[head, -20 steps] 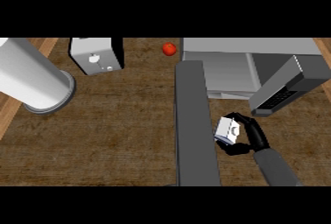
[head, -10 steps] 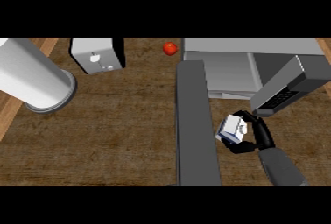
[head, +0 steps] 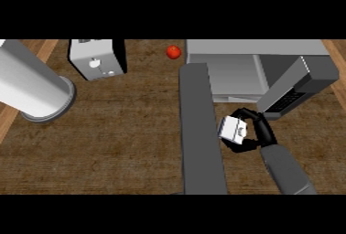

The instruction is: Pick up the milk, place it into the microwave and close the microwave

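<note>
Our right hand (head: pixel 255 133), fingers curled round the milk (head: pixel 235 129), has carried it up toward the open microwave (head: pixel 233 75) over the last second. Insertion comes next; door (head: pixel 297 89) still open.

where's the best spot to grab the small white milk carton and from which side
Grip the small white milk carton across its flat side walls, coming from its right, as the black right hand does now, curled round it. Its boxy shape offers parallel faces, and the grey microwave door crowds its left side.
</note>
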